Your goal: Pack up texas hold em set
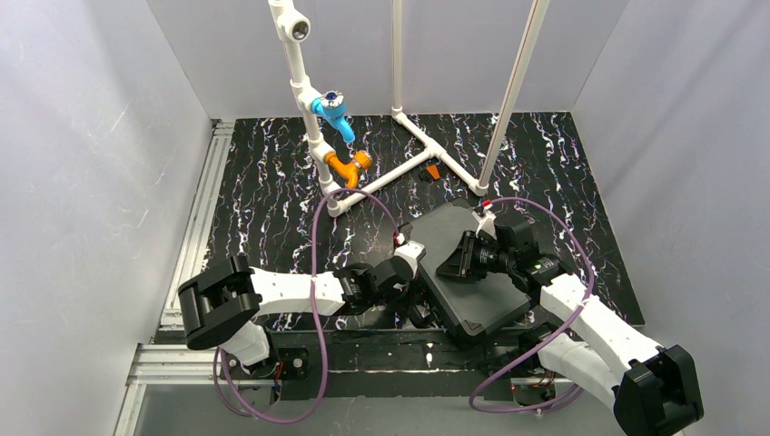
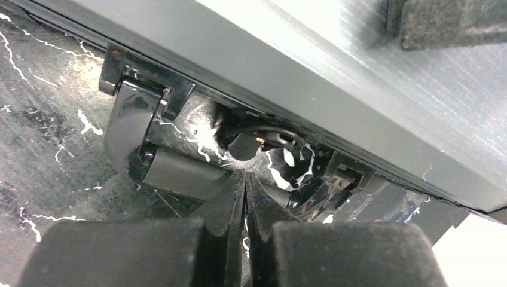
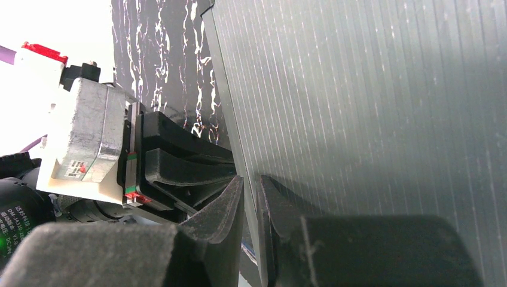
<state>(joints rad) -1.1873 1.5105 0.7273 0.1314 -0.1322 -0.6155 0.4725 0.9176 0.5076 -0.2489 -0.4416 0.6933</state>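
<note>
The black case (image 1: 472,272) lies with its lid down on the marbled table, skewed; chips, cards and discs are not visible. My right gripper (image 1: 451,263) rests on the lid's left part. In the right wrist view its fingers (image 3: 250,182) are near the lid's rim (image 3: 236,149), on top of the ribbed lid (image 3: 370,107). My left gripper (image 1: 420,275) is at the case's left side. In the left wrist view it (image 2: 246,176) is shut and empty, tips pointing at the handle (image 2: 179,173) below the lid edge (image 2: 299,66), beside a latch (image 2: 128,119).
A white pipe frame (image 1: 399,168) with a blue fitting (image 1: 332,113) and an orange fitting (image 1: 348,166) stands behind the case. A small orange piece (image 1: 433,171) lies by its base. White walls enclose the table. The left gripper's body shows in the right wrist view (image 3: 89,137).
</note>
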